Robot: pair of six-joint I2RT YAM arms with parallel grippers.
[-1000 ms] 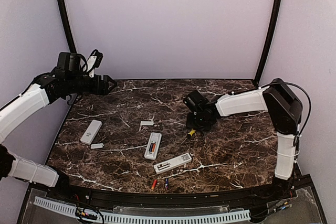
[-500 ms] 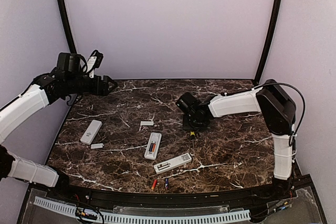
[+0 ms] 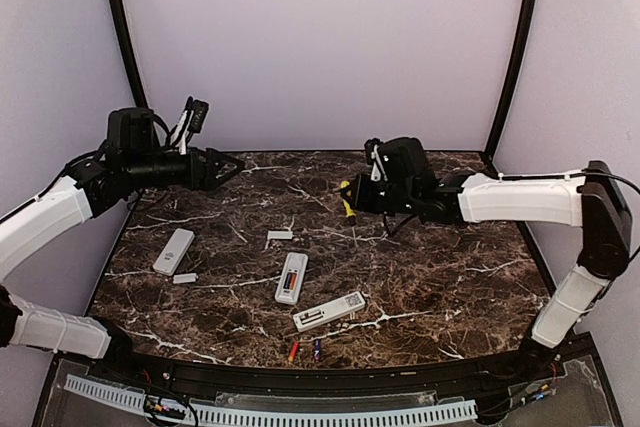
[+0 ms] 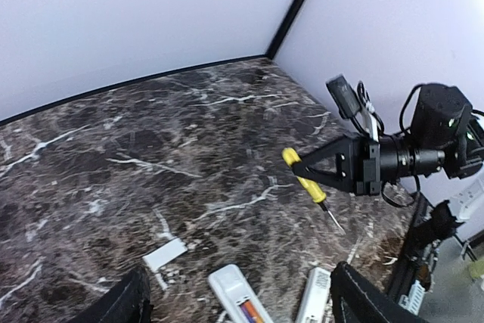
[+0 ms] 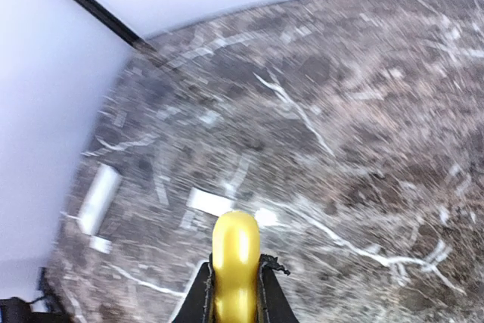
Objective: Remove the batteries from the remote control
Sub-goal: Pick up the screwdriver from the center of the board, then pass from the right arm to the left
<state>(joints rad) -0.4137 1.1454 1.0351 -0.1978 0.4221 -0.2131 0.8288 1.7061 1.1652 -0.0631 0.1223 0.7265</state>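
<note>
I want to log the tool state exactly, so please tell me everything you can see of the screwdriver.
The screwdriver has a rounded yellow handle that looks like plastic, and a thin dark shaft. Its tip is too small to tell the type. The right tool is shut on the handle and holds the screwdriver in the air above the table, at the far middle part. In the left wrist view it is tilted, handle end up and shaft pointing down toward the table. Only the fingers touch it.
</note>
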